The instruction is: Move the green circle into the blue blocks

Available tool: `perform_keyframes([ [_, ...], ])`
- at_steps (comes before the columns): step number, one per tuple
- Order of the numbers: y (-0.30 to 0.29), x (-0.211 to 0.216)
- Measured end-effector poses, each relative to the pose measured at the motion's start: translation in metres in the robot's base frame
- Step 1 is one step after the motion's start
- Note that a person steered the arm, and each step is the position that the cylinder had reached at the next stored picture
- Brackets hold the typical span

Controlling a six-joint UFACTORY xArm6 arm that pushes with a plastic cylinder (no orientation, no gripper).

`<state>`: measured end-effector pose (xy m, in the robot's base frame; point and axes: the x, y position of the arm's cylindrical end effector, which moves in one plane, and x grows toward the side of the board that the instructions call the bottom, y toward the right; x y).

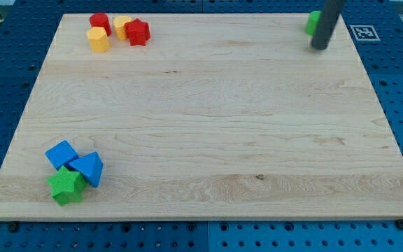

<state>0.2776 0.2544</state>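
Note:
The green circle (pixel 313 22) sits at the view's top right corner of the wooden board, mostly hidden behind my dark rod. My tip (pixel 320 47) rests on the board just below and right of it, touching or nearly touching it. The blue blocks lie at the view's bottom left: a blue cube (pixel 61 153) and a blue triangle (pixel 88 168), side by side. A green star (pixel 66 185) touches them from below.
At the view's top left stands a cluster: a red cylinder (pixel 100 22), a yellow cylinder (pixel 98 39), a yellow block (pixel 121 26) and a red star (pixel 138 31). The wooden board (pixel 208 119) lies on a blue pegboard.

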Motion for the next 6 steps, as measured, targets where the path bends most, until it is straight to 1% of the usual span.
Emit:
perform_keyframes([
  [1,0.044,-0.01],
  [2,0.048,-0.051],
  [3,0.025,-0.086],
  [4,0.002,-0.085],
  [6,-0.014,-0.051],
])
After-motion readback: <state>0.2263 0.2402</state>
